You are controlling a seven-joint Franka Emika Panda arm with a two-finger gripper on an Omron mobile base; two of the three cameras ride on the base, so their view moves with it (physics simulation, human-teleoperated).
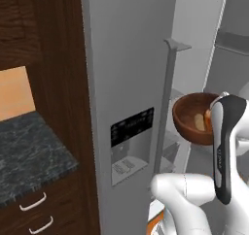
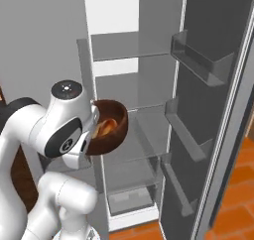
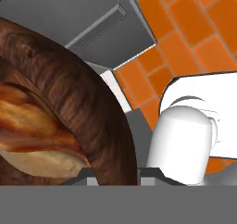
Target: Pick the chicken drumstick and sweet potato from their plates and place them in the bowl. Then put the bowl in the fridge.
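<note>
My gripper point(image 3: 118, 176) is shut on the rim of the dark reddish-brown wooden bowl point(image 1: 191, 116) point(image 2: 113, 130) point(image 3: 90, 105) and holds it tilted in the air, just in front of the fridge's point(image 1: 126, 59) open compartment point(image 2: 124, 85), about level with a middle shelf. Inside the bowl lie the reddish-brown chicken drumstick point(image 3: 32, 121) and, under it, the tan sweet potato point(image 3: 44, 164) point(image 1: 199, 123). The fridge's left door, with its dark dispenser panel point(image 1: 131, 127) and long handle point(image 1: 168, 103), is closed. The two plates are out of view.
The fridge's right door point(image 2: 213, 110) stands wide open, its bins jutting inward. Glass shelves point(image 2: 131, 120) and a bottom drawer point(image 2: 130, 199) sit inside. To the left are a dark stone counter point(image 1: 29, 151) and wooden drawers point(image 1: 34, 202). The floor is orange tile point(image 2: 233, 209).
</note>
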